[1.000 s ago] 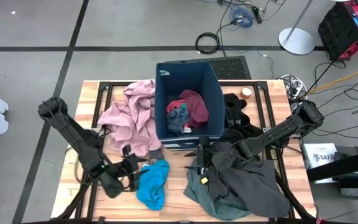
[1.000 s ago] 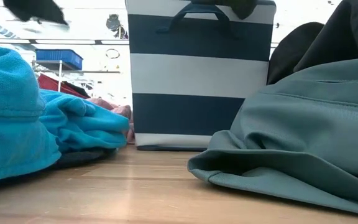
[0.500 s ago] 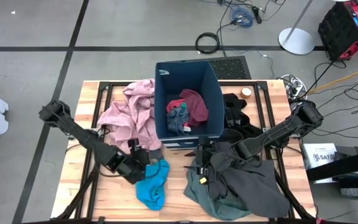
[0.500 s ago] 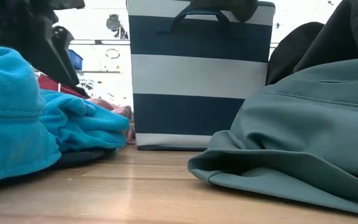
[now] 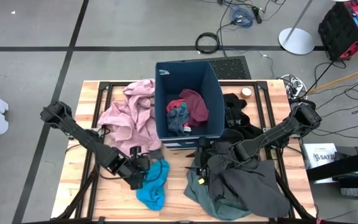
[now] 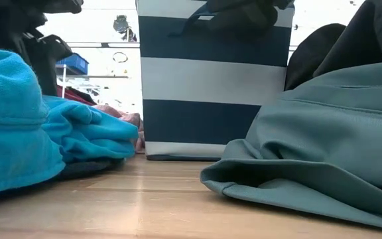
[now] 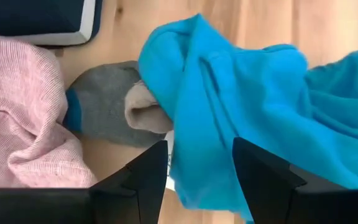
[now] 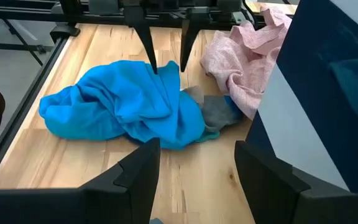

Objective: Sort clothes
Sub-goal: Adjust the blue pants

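A bright-blue cloth [image 5: 152, 185] lies bunched on the wooden table, left of centre and near the front. My left gripper [image 5: 143, 174] stands open over its far left end, pointing steeply down, with blue folds [image 7: 197, 93] under the gap. A grey sock [image 7: 101, 102] lies against the blue cloth and a dusty-pink garment [image 5: 129, 115]. My right gripper [image 8: 197, 180] is open with nothing between its fingers, in front of the navy bin [image 5: 161, 93], above a grey-green garment [image 5: 210, 196] and a dark grey one [image 5: 253, 180]. Red and grey pieces [image 5: 188, 107] lie in the bin. My left gripper's fingertips [image 8: 155, 67] come down from above at the blue cloth's far edge [image 8: 143, 70]. I cannot tell whether they touch it. The cloth lies slack on the table.
The bin [image 6: 211, 79] stands at the table's middle, toward the far edge. A black garment [image 5: 235, 109] lies to its right. Bare wood [image 5: 176, 177] shows between the blue cloth and the grey-green pile [image 6: 323, 146]. Cables and stands fill the floor beyond.
My left gripper has sunk toward the bright-blue cloth, turning at the wrist to point more steeply down. Its fingers stay open. The clothes have not moved.
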